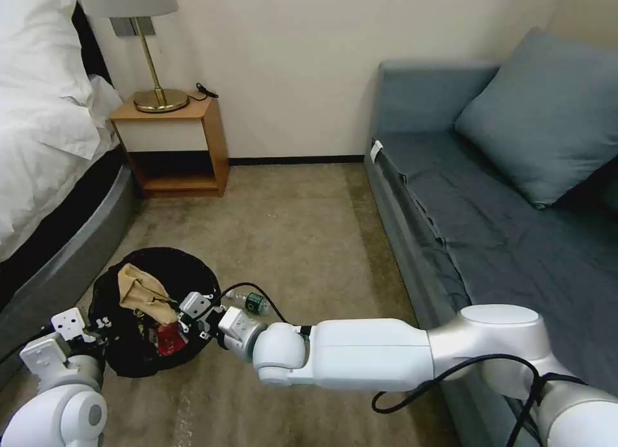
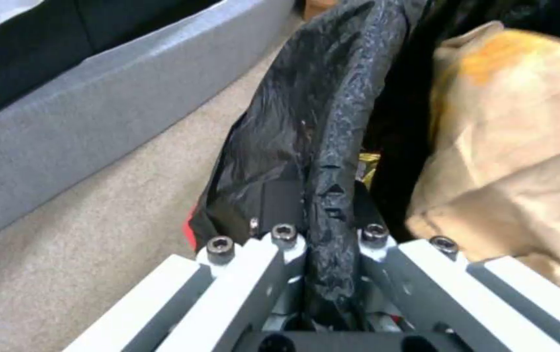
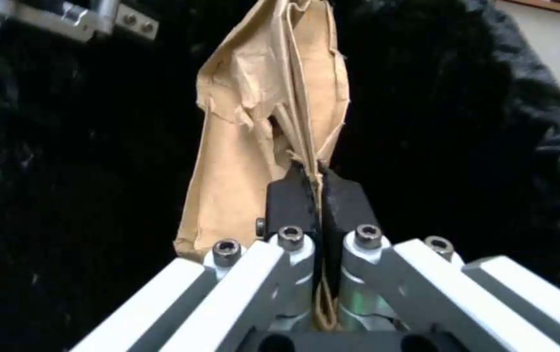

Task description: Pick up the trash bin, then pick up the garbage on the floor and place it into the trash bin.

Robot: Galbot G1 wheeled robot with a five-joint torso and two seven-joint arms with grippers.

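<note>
Right gripper is clamping the tan paper bag by a crumpled edge, fingers together on it, holding it over the open mouth of the trash bin. Left gripper is pinching the bin's black liner rim, on the side nearest the bed. Clear bottle is lying on the carpet just beside the bin.

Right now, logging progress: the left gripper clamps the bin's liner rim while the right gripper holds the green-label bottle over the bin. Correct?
Not quite. The right gripper is shut on the tan paper bag, as the right wrist view shows. The bottle lies on the carpet. The left gripper does clamp the trash bin liner rim.
</note>
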